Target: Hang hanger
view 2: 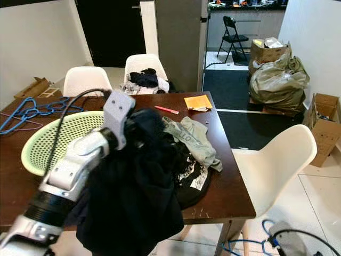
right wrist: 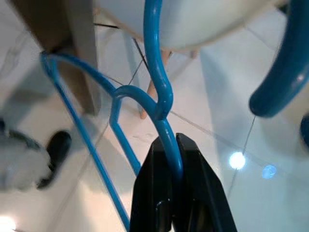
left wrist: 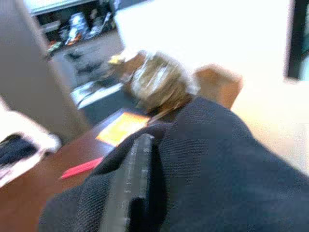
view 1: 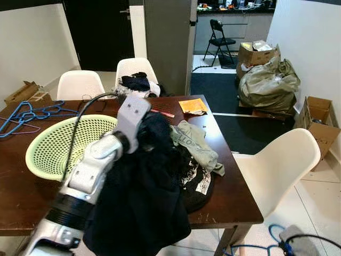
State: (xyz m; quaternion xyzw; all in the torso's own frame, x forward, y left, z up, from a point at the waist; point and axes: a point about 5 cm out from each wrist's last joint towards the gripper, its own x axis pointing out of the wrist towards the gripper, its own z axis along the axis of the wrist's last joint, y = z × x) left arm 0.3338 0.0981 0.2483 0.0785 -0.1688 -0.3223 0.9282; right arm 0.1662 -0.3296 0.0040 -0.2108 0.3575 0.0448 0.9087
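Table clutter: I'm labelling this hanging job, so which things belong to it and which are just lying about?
Job:
- left end effector, holding the dark garment
- right end effector, shut on a blue hanger

Lying about:
- green basket
- olive shirt
- orange envelope
- red pen
- spare blue hangers

Table: we saw a dark wooden table [view 1: 224,197] on pale tiled floor [view 1: 314,213].
Chairs: white chairs [view 1: 80,84] stood around the table.
Beyond the table: white walls, a grey pillar [view 1: 168,42], cardboard boxes [view 1: 319,120].
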